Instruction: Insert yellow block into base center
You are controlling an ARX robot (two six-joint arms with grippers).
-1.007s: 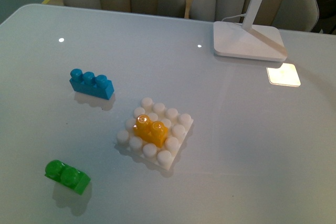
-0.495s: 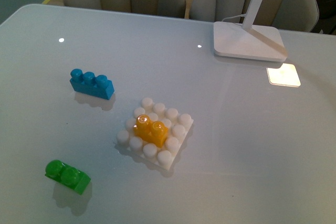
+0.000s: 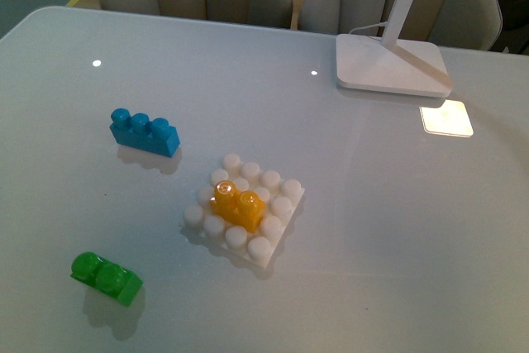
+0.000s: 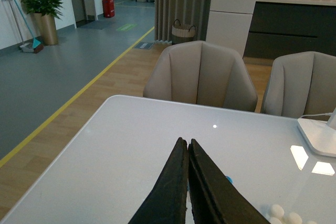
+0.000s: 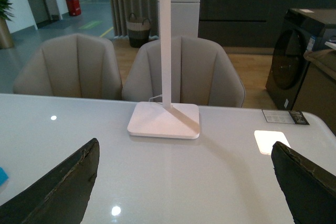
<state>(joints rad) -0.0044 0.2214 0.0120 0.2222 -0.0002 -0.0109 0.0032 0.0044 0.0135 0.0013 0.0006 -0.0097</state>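
The left gripper [image 4: 187, 148] was fully closed, its two dark fingers pressed together with nothing between them, raised above the table [image 3: 397, 229] and touching nothing. The right gripper [image 5: 184, 182] stood wide apart, one finger at each side of its wrist view, holding nothing and also clear of the table. Neither arm showed in the front view.

The yellow block [image 3: 238, 205] sat on the base [image 3: 277, 236], pressed among the middle studs with white studs showing on every side of it. The base lay near the middle of the table. The blue brick [image 3: 145, 131] lay to the left and farther away, well apart from the base; the green brick [image 3: 106, 277] lay at the near left, also well apart. The lamp foot [image 3: 388, 64] rested at the far right, with a bright patch of light just beside it on the near side.

Compared with the front views from a second and half a second before, nothing on the table had shifted: block, base, bricks and lamp kept the same places.

In the left wrist view only a sliver of the blue brick and a few base studs showed past the fingers; the block itself was out of sight. In the right wrist view the blue brick was cut off at the edge, and the lamp's top ran out of frame.
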